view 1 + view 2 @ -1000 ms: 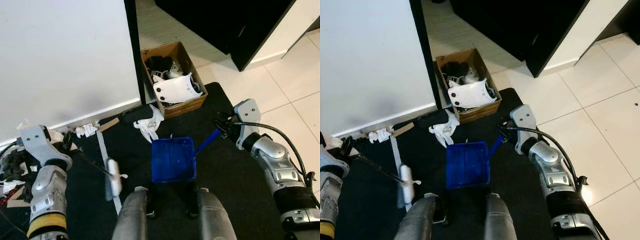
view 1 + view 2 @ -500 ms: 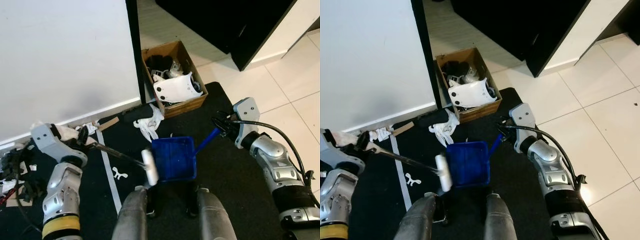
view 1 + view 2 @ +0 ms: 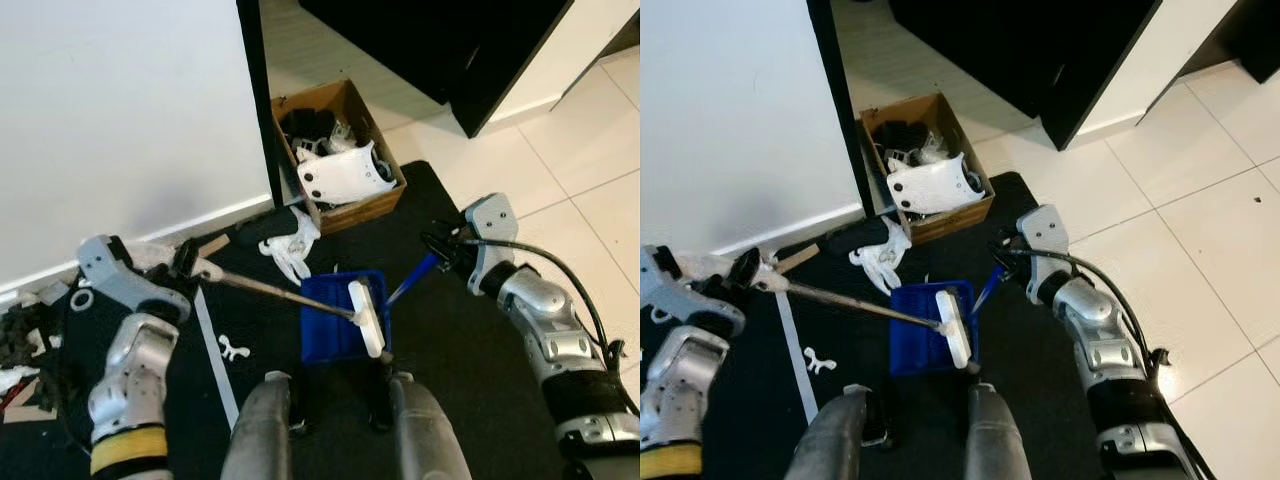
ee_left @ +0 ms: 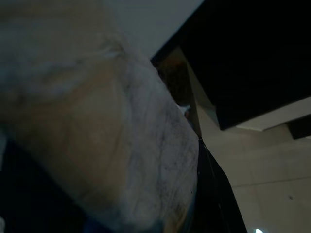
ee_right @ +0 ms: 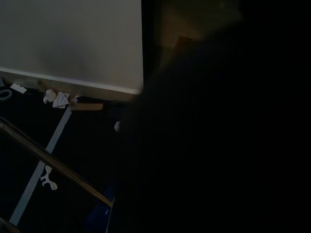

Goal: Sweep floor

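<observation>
While our left fingers (image 3: 186,262) grip the broom (image 3: 366,318) and our right fingers (image 3: 441,252) clench the dustpan (image 3: 335,325) handle, we should brush gently inward.

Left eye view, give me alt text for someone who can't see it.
The robot's left tool holds a broom whose white head rests over a blue dustpan on a black mat, while the right tool holds the dustpan's handle. Behind stands a cardboard box of clutter.
</observation>
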You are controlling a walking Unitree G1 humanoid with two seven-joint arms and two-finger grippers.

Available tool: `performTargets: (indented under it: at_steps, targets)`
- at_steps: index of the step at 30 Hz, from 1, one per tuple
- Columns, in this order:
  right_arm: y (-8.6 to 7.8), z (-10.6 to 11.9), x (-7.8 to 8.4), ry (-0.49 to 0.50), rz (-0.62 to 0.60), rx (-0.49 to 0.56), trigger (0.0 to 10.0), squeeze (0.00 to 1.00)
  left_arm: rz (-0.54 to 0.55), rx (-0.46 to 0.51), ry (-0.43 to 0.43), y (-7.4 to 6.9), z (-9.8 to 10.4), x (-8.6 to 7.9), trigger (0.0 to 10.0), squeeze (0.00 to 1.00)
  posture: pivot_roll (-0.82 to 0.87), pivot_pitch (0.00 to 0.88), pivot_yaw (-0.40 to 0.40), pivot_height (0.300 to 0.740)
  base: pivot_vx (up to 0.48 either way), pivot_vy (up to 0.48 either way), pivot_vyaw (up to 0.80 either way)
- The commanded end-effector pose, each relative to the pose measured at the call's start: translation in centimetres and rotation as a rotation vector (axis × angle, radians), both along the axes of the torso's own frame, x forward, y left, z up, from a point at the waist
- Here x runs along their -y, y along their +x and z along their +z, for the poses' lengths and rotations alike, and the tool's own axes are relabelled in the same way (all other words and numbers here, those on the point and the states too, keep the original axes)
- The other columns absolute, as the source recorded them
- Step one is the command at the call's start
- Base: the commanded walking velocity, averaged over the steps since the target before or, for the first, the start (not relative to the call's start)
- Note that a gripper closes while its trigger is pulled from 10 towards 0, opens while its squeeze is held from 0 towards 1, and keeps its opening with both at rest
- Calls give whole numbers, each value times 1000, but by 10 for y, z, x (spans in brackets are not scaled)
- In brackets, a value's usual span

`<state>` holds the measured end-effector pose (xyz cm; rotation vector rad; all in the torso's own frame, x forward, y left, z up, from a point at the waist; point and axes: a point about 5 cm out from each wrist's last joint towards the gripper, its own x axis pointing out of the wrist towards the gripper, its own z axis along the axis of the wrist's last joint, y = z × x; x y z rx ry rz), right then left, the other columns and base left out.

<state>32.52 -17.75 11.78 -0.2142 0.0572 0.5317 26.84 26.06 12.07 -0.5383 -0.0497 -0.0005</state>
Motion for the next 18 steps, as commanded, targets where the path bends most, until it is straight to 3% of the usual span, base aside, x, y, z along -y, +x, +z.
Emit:
performTargets:
  at_steps: [1,3,6,7,8,14,18]
  targets:
    - [-4,-7,3,19,-17,-26,10000,0,113,-13,113,-14,7,-31,10000,0,-67,345,-43,740,0,0,0]
    - [-4,-8,2,21,-17,-27,10000,0,158,-24,179,-17,10,-42,10000,0,-61,347,-42,740,0,0,0]
    - [-4,-8,1,22,-15,-27,10000,0,210,-29,200,-20,13,-53,10000,0,-59,347,-40,740,0,0,0]
    - [-4,-9,0,25,-12,-28,10000,0,326,-48,249,-27,16,-74,10000,0,-54,346,-41,740,0,0,0]
    - [-4,-9,-1,25,-11,-29,10000,0,371,-58,265,-30,17,-82,10000,0,-54,346,-41,740,0,0,0]
    - [-4,-8,-2,26,-7,-28,10000,0,501,-141,371,-42,9,-106,10000,0,-60,345,-45,740,0,0,0]
    - [-3,-7,-1,24,-8,-27,10000,0,508,-197,387,-46,-5,-107,10000,0,-64,346,-46,740,0,0,0]
